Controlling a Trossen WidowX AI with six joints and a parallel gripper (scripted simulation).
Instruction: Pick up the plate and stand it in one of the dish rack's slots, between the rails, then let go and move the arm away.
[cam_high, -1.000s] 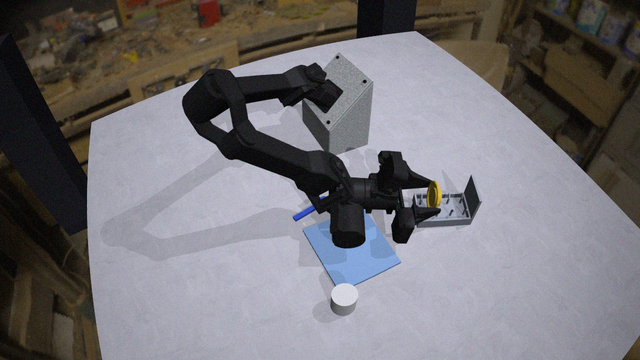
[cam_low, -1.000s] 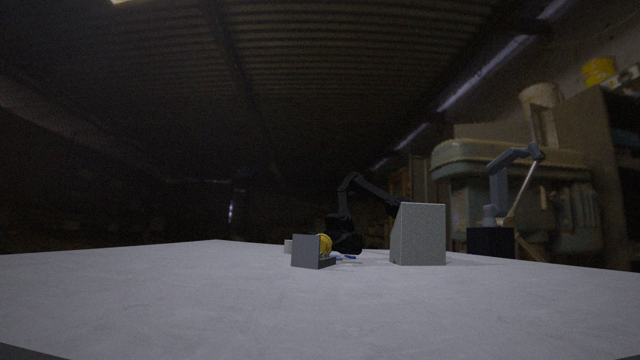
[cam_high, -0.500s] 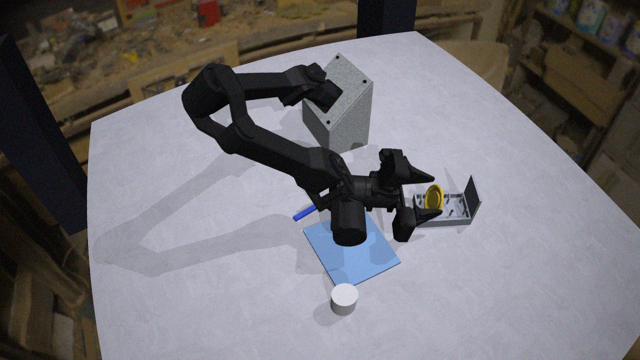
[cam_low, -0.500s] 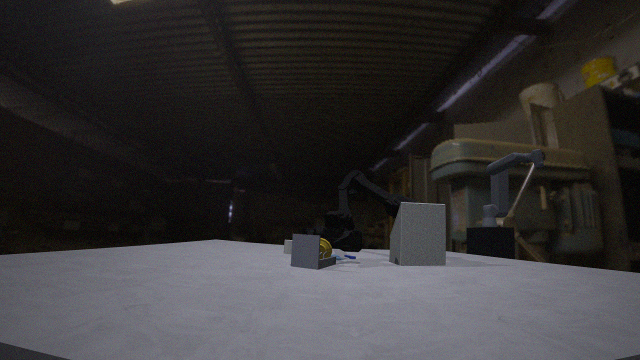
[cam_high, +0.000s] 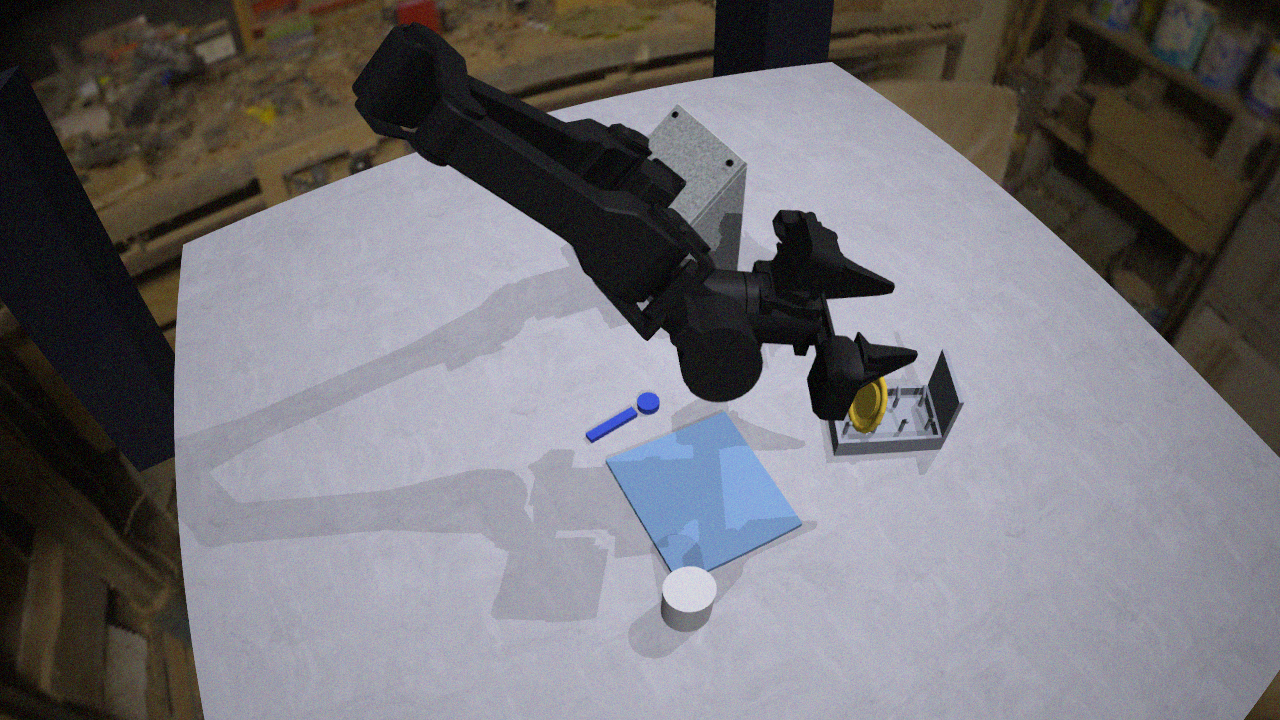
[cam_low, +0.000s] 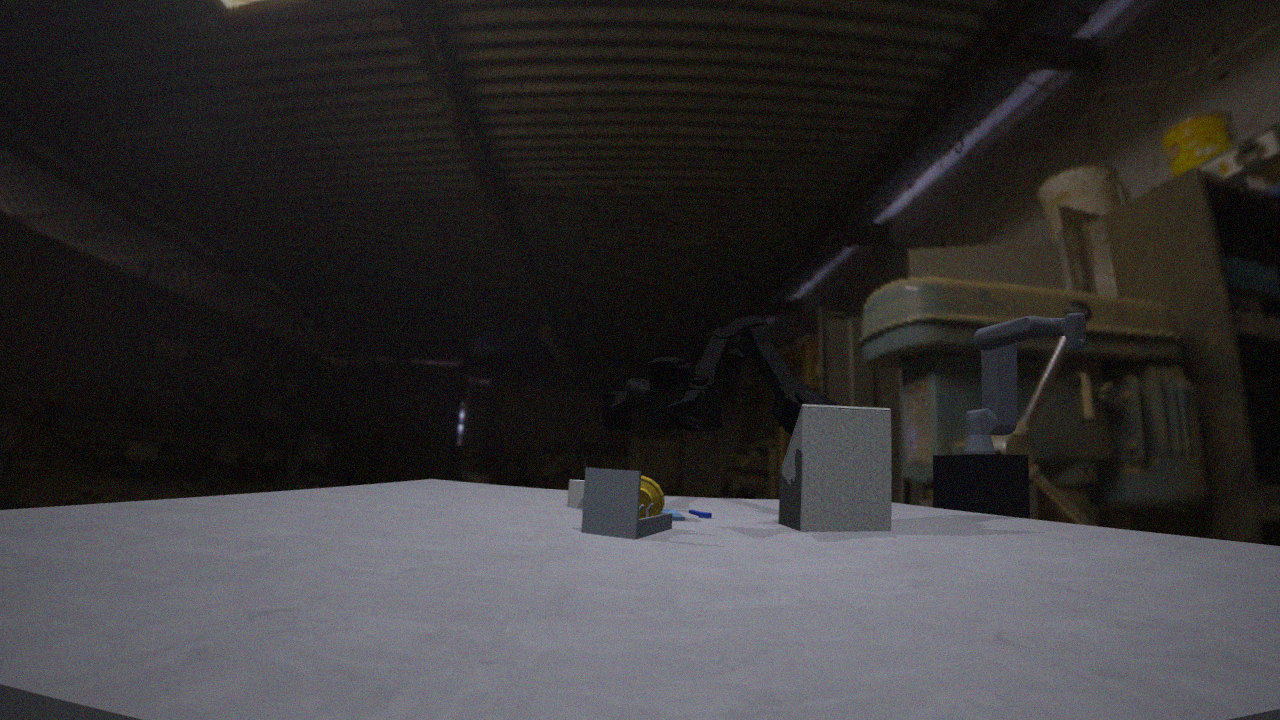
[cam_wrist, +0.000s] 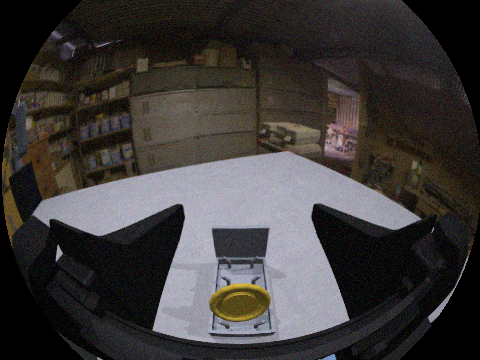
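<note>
The yellow plate (cam_high: 870, 404) (cam_low: 650, 497) (cam_wrist: 240, 302) stands upright on its edge in the grey dish rack (cam_high: 945, 383) (cam_low: 610, 503) (cam_wrist: 240, 242). It sits between the rails at the end of the rack nearest the arm. My gripper (cam_high: 902, 322) (cam_wrist: 250, 212) is open and empty. It hangs above the rack and back from it, on the arm's side, with the fingers clear of the plate. In the wrist view the plate and rack lie below and ahead, between the two spread fingers.
A tall grey block (cam_high: 707, 170) (cam_low: 836, 470) stands behind the arm. A light blue mat (cam_high: 760, 510) lies left of the rack. A blue spoon-shaped piece (cam_high: 622, 417) lies beyond the mat. A white cylinder (cam_high: 688, 598) (cam_low: 575, 492) stands at the mat's near corner.
</note>
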